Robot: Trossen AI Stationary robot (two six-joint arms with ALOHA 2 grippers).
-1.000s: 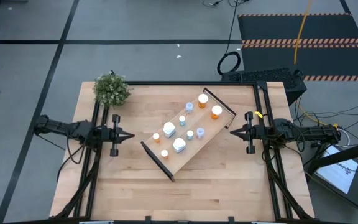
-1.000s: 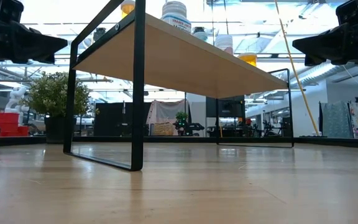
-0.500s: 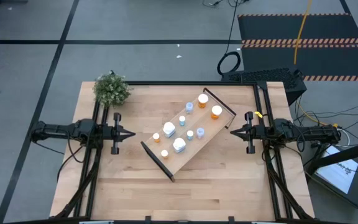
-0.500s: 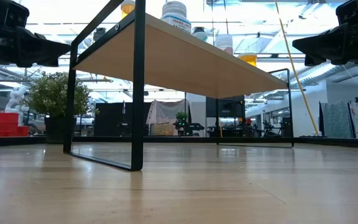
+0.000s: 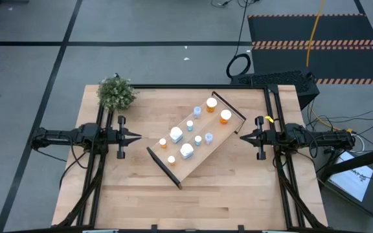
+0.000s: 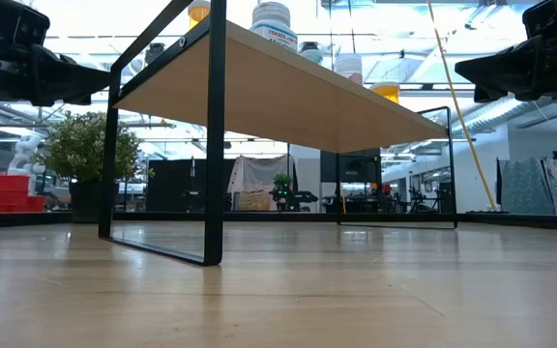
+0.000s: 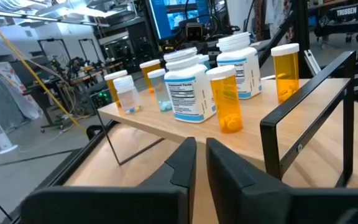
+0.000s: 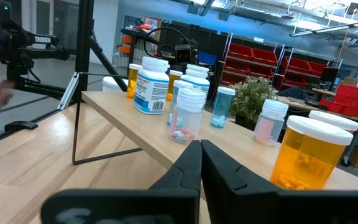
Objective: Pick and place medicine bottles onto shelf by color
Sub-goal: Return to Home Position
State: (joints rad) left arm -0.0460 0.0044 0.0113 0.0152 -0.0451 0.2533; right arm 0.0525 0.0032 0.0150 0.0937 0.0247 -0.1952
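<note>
The shelf (image 5: 203, 154), a light-wood board on black brackets, stands slantwise in the middle of the table. Several medicine bottles stand upright on its top: orange ones (image 5: 211, 103), pale blue ones (image 5: 197, 111) and larger white ones (image 5: 186, 151). My left gripper (image 5: 138, 137) hovers level at the table's left, pointing at the shelf's near-left end, fingers all but together with nothing between them (image 7: 201, 155). My right gripper (image 5: 241, 136) hovers level at the table's right, shut and empty (image 8: 201, 152), facing the shelf's far-right end. An orange bottle (image 8: 306, 155) stands closest to it.
A small green bushy plant (image 5: 116, 93) stands at the table's far left corner. Black frame rails run along the table's left (image 5: 99, 162) and right (image 5: 283, 175) sides. Bare tabletop (image 5: 193, 200) lies between the shelf and the near edge.
My left arm has swung about its base. Its gripper, which slanted a little toward the near edge, now points straight across the table at the shelf. The right arm, the shelf and the bottles have kept still.
</note>
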